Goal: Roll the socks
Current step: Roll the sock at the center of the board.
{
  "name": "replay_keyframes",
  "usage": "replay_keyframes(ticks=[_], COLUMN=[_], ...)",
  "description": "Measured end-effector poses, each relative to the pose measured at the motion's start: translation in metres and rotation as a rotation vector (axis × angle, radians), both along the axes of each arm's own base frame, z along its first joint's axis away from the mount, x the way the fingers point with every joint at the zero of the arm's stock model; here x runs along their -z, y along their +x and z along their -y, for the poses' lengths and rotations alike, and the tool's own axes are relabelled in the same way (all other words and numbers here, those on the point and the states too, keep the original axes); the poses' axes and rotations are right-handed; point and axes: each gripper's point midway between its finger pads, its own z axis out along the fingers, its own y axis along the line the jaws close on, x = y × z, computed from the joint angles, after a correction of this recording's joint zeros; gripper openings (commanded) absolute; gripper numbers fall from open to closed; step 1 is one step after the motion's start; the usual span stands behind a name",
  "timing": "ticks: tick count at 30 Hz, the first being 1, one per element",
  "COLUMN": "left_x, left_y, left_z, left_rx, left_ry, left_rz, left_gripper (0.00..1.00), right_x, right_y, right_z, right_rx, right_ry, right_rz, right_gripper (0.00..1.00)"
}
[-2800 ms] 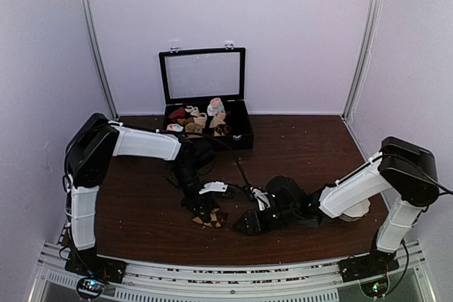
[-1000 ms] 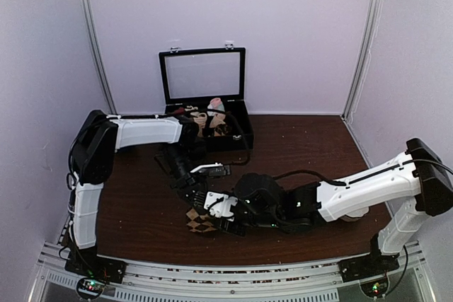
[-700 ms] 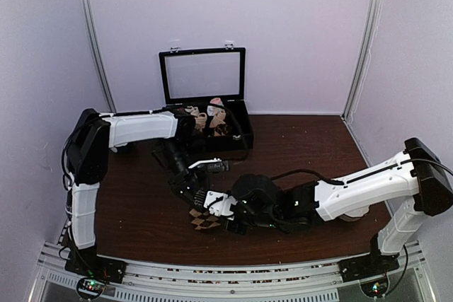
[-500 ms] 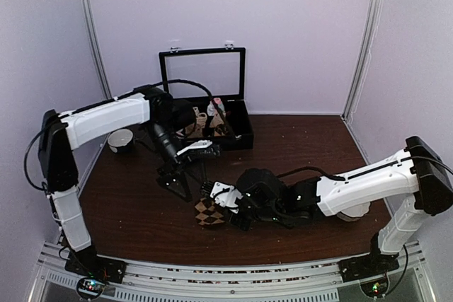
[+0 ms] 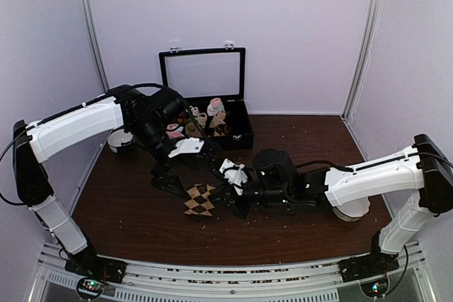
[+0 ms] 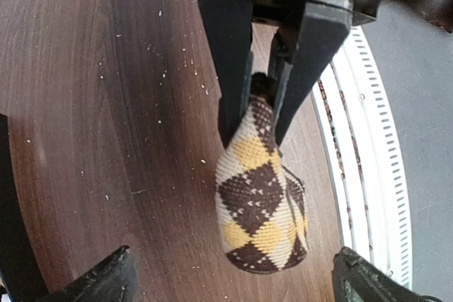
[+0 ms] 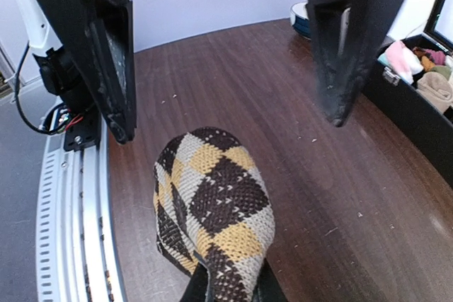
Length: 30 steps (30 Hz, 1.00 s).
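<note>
The socks (image 5: 199, 201) lie bundled on the counter (image 5: 120, 210), 1 end pinched by the right fingers (image 6: 230, 68). The left fingers (image 7: 99, 47) hang spread wide above. Rolling looks nearly done; next probably calls for tucking the cuff over.

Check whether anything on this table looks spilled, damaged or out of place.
Nothing looks spilled or damaged. Only pale specks dot the table around the rolled socks, which the right gripper pinches by one end.
</note>
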Motion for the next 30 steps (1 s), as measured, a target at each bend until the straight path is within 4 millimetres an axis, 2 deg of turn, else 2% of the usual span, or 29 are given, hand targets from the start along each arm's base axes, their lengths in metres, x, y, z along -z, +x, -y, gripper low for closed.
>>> replay_keyframes(ticks=[8,18,24,27,30], left_x=[-0.008,-0.006,0.004,0.0,-0.019], left_y=[-0.008,-0.008,-0.011,-0.002,0.017], left_z=[0.023,0.03,0.019,0.01,-0.006], left_rx=[0.049,0.062,0.018,-0.038,-0.118], left_ry=[-0.045,-0.062,-0.023,0.007,0.047], left_rz=[0.056,0.081,0.086,0.145,0.294], left_gripper=[0.98,0.98,0.98,0.98,0.98], right_x=[-0.001,-0.002,0.008,0.0,-0.018], right_y=[-0.012,-0.024,-0.024,-0.018,-0.006], right_z=[-0.004,-0.008,0.0,0.001,0.005], right_rx=[-0.044,-0.073,-0.059,-0.04,-0.002], right_ry=[0.021,0.094,0.114,0.145,0.197], right_rz=[-0.064,-0.145,-0.147,-0.143,-0.126], right_gripper=[0.0,0.0,0.0,0.0,0.0])
